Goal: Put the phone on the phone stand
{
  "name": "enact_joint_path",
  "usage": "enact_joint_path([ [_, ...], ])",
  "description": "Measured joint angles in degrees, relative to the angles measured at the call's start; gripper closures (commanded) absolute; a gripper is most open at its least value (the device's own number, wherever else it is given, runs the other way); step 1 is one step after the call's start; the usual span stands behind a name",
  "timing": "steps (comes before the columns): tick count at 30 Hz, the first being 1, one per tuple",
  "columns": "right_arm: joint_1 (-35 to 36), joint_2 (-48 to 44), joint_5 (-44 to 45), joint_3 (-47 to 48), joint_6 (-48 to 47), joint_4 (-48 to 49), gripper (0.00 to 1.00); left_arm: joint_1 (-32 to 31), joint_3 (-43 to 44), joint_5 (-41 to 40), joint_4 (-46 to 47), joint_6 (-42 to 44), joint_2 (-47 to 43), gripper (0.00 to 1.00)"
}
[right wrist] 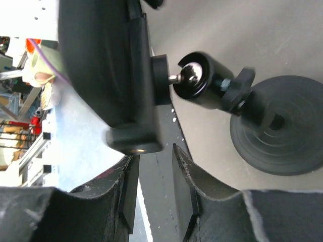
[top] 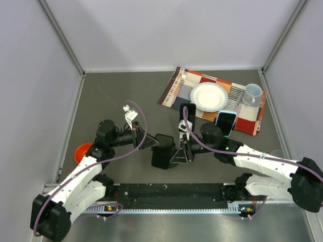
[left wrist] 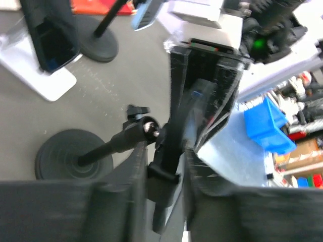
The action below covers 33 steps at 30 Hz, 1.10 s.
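- The left gripper is flanking the black clamp of a round-based pole; in this blurred view I cannot tell if its jaws are pressing.
- The right gripper is showing a narrow, empty gap.
- At 12 o'clock, the white phone stand is carrying a dark phone, clearest from the left wrist.
- At 2 o'clock, the top view is showing a pale-cased phone at the placemat edge.

The table is dull grey and smooth. The mat is cloth with coloured squares. The plate is white and shiny. The pole stand is dull black (its little ball is shiny metal). The phone stand is smooth white plastic.
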Motion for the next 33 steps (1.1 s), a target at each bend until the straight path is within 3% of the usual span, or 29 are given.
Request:
enact_joint_path([
  [2, -0.59, -1.53, -0.11, 0.2, -0.63, -2.64, 0.68, 0.09, 0.11, 2.62, 2.54, 0.63, 0.59, 1.0],
  [9, -6.01, -8.61, 2.4, 0.7, -4.02, -9.92, 0.67, -0.42, 0.13, 3.19, 3.3, 3.13, 0.72, 1.0],
  [18, -9.01, -18.67, 3.61, 6.34, -8.98, -21.46, 0.67, -0.79, 0.96, -7.28, 4.22, 6.67, 0.04, 1.0],
  [24, -9.01, -21.92, 3.37, 9.14, -10.1, -24.46, 0.67, -0.13, 5.35, -11.54, 9.86, 7.93, 9.77, 1.0],
  [33, -9.01, -24.0, 3.34, 9.6, -10.58, -27.96, 0.66, 6.99, 10.43, -9.22, 21.99, 5.51, 24.61, 1.0],
])
